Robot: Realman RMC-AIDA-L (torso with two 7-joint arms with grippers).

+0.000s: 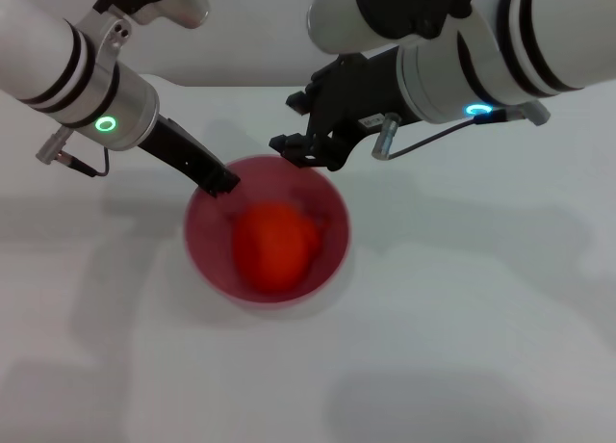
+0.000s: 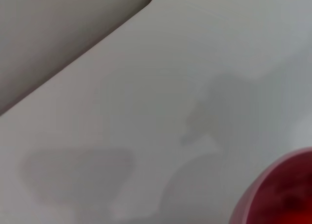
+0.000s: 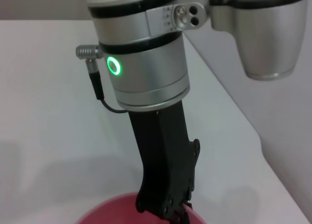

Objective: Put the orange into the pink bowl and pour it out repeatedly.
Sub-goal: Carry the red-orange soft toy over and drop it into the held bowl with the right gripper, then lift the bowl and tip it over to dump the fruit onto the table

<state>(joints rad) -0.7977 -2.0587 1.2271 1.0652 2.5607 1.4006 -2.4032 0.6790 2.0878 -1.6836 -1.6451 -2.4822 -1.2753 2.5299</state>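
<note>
The surface [image 1: 481, 318] is plain white and matt, and it carries only soft grey shadows of the two arms and of the bowl. Its far edge runs across the top of the head view, and behind it a pale grey wall or floor begins; in the right wrist view the same edge goes diagonally, with the grey room area beside it (nothing more of the room can be told). The pink bowl [image 1: 332, 246] is held upright in the air above the middle of the surface, a little toward the robot's left side, and the orange [image 1: 277, 246] lies inside it, low in the hollow and touching the bottom. The left pincer [image 1: 223, 181] reaches down from the upper left and its black tip is on the bowl's rim at the far left side; it seems to be clamped on the rim, and in the right wrist view the same pincer [image 3: 176, 212] meets the pink rim [image 3: 112, 204] with its fingers together. The right pincer [image 1: 300, 149] hangs just above the far rim of the bowl, not touching it, and its dark fingers stand apart, holding nothing. The left wrist view shows mostly bare white surface with shadows, and a curved part of the bowl [image 2: 263, 195] in one corner.
</note>
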